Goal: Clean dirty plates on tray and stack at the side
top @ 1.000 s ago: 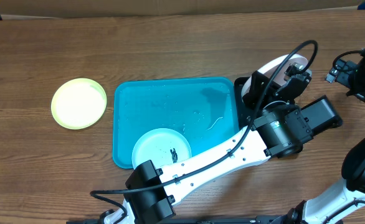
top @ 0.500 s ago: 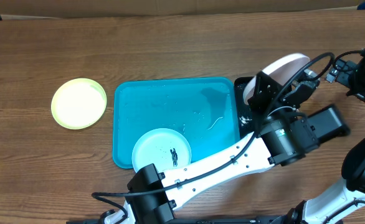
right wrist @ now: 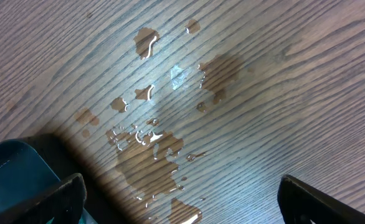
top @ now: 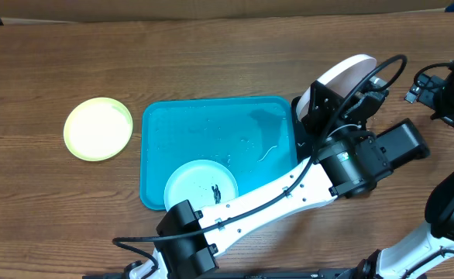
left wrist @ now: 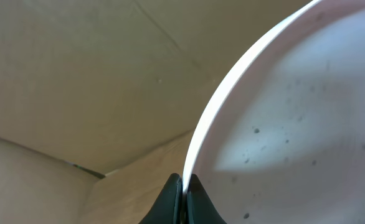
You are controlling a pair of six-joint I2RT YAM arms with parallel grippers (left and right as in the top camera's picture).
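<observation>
1. The table (top: 211,54) is brown wood with a fine straight grain, spreading under both grippers
2. The tray (top: 204,128) is a turquoise plastic rectangle with rounded corners and a raised rim. It lies flat just left of the left gripper (left wrist: 184,186), and its floor is wet and glossy
3. The white plate (left wrist: 294,124) is round, smooth plastic flecked with tiny dark specks. It is lifted off the table and tilted on edge, and the left gripper is clenched on its thin rim, a black fingertip on each face
4. The yellow-green plate (top: 98,129) is round and shallow. It sits on bare wood well apart from the left gripper, beyond the tray's far left side
5. The light blue plate (top: 196,186) lies in the tray's near corner, left of and below the left gripper, with a small black smear (top: 216,192) on it
6. The right gripper (right wrist: 181,198) is spread wide and grasps nothing, hovering above the table
7. Shiny water drops (right wrist: 148,140) sit on the wood between its fingers
</observation>
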